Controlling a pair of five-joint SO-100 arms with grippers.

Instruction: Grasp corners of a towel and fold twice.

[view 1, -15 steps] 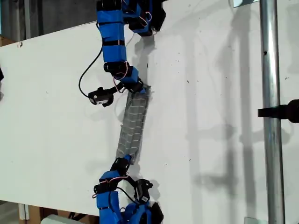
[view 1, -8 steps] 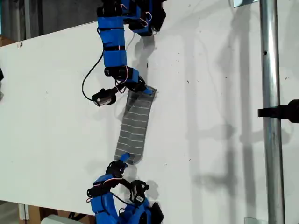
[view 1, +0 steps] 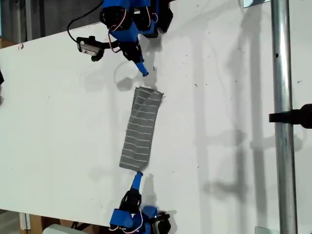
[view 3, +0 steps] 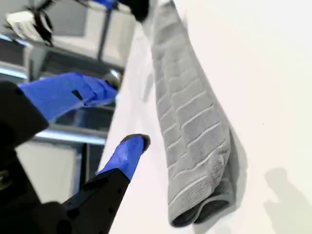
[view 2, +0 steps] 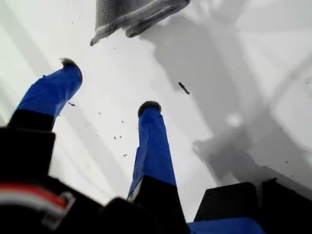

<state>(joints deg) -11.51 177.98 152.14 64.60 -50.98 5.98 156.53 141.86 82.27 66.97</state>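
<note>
The grey striped towel (view 1: 141, 129) lies on the white table (view 1: 224, 122) as a long narrow folded strip. My first gripper (view 1: 142, 69) is at the top of the exterior view, just off the towel's far end, open and holding nothing. In the first wrist view that gripper (view 2: 109, 84) faces the towel's end (view 2: 131, 12), where one corner (view 2: 93, 42) pokes out. Near the bottom of the exterior view, my second gripper (view 1: 138, 178) is open just below the towel's near end. The second wrist view shows this gripper (view 3: 124, 114) beside the layered end of the towel (view 3: 195, 146).
A metal pole (view 1: 282, 122) with a black clamp (view 1: 297, 116) stands at the exterior view's right. The table's edges run along the exterior view's top left and bottom left. Small dark specks (view 2: 184, 87) dot the tabletop.
Both grippers have let go of the towel's ends and drawn back, the first arm up and away, the second arm down. The towel now lies flat on the table.
</note>
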